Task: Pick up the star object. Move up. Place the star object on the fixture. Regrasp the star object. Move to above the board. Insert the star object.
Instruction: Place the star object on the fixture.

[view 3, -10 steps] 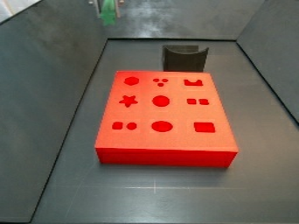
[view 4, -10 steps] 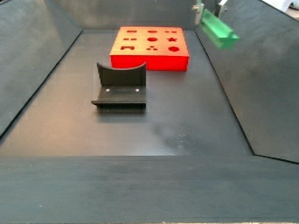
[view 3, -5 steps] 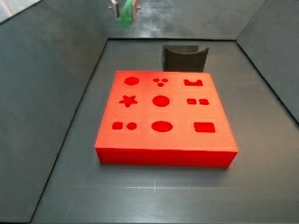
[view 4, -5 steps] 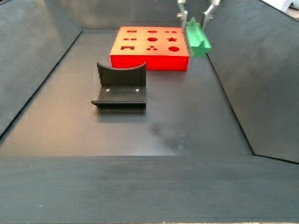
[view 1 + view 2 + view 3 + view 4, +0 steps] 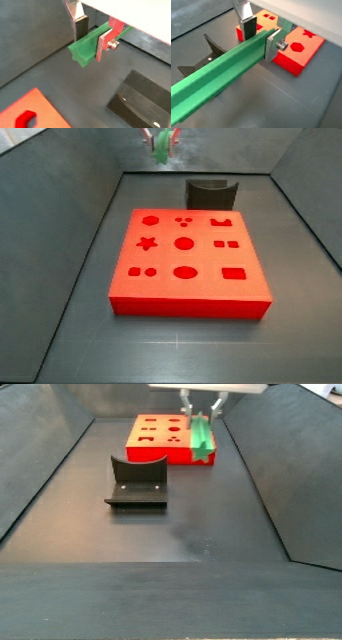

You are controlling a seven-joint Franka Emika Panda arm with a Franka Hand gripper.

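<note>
The star object (image 5: 202, 442) is a bright green ridged rod that hangs in the air, and my gripper (image 5: 201, 414) is shut on it. In that side view it hangs by the right edge of the red board (image 5: 167, 439). From the other side camera, the gripper (image 5: 163, 150) and star object (image 5: 163, 142) are high at the back, beyond the board (image 5: 187, 258) and fixture (image 5: 211, 194). In a wrist view the star end (image 5: 81, 50) shows just past the fingers (image 5: 104, 45). The rod (image 5: 218, 82) runs long past the gripper (image 5: 261, 45).
The dark fixture (image 5: 136, 481) stands on the floor in front of the board. Dark sloping walls (image 5: 40, 464) enclose the floor on all sides. A wrist view shows the board (image 5: 298, 50) and the fixture's notch (image 5: 208, 50) below the rod.
The gripper has carried the star object sideways from the wall toward the board's edge. The rod is still held roughly level.
</note>
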